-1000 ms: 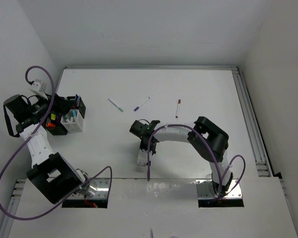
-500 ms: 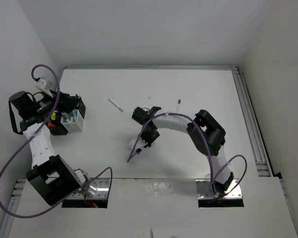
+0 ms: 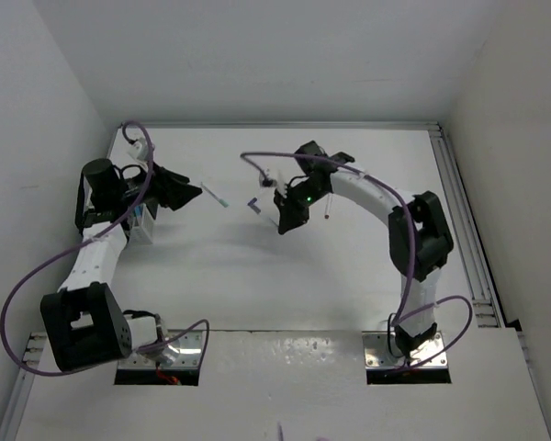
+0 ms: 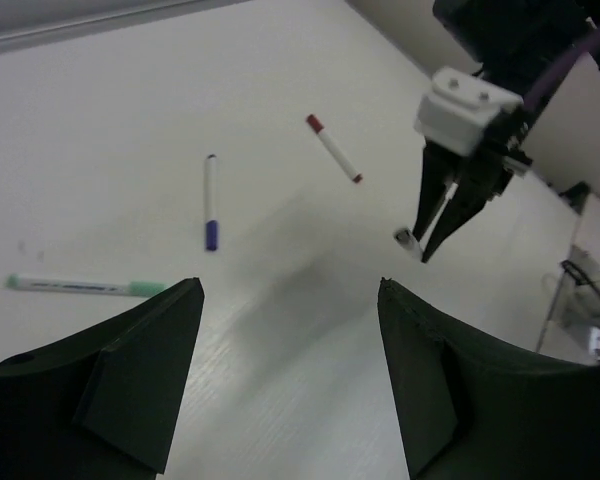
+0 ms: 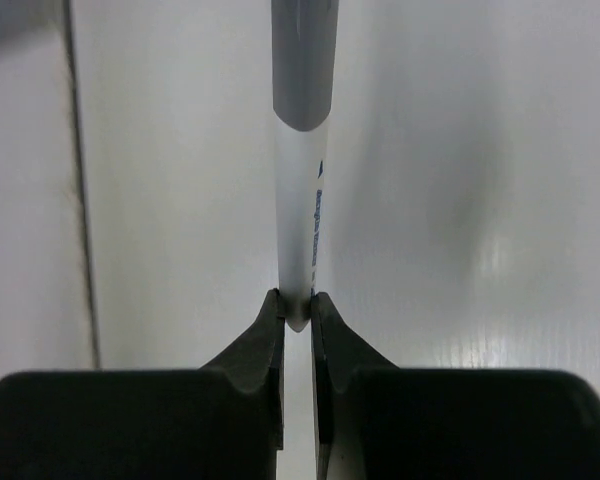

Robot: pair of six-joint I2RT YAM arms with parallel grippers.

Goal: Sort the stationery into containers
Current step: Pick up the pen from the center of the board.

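White pen (image 5: 302, 215) with a grey cap is pinched by the right fingers (image 5: 248, 352) at its very tail end, so honestly that's a sketchy hold. My guess is it pivots or slips loose on the long haul to the white holder (image 3: 145, 230), which sits way over by the other arm. The left fingers (image 4: 130, 370) are spread wide with nothing between them, hovering near the green pen (image 4: 85, 287). The blue pen (image 4: 210, 205) and red pen (image 4: 332, 148) lie loose on the counter (image 3: 349, 266). With both arms crowding the middle, a bump looks possible too.
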